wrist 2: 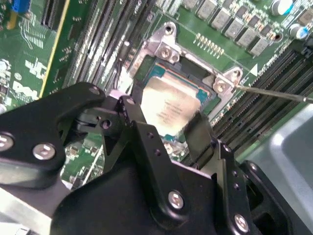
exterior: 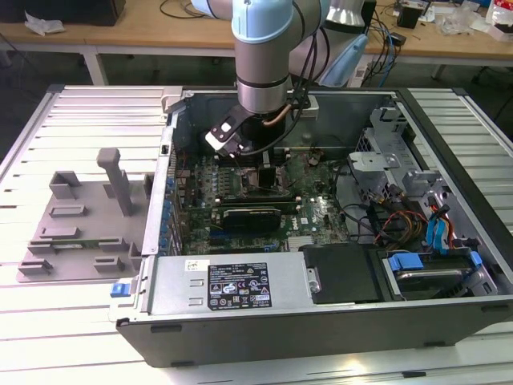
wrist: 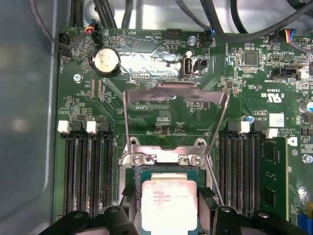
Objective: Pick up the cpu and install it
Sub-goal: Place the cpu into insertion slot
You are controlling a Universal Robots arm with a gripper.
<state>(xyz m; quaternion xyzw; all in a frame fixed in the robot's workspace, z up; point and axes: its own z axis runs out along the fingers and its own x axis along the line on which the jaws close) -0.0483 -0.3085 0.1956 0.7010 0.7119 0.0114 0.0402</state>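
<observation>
Pincer (wrist 2: pixel 165 120) clenched on the cpu (wrist 2: pixel 168 103) at two opposite edges, chip over the open socket (wrist: pixel 164 157) of the motherboard (exterior: pixel 321 212), centre of the exterior view.

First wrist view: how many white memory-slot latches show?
4 latches: two on the case wall side, two across the cpu from them. Others may be hidden.

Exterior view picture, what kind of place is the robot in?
Likely a robotics lab or workshop: a robot arm reaches into an open computer case on a slatted metal table, with cluttered workbenches behind.
</observation>
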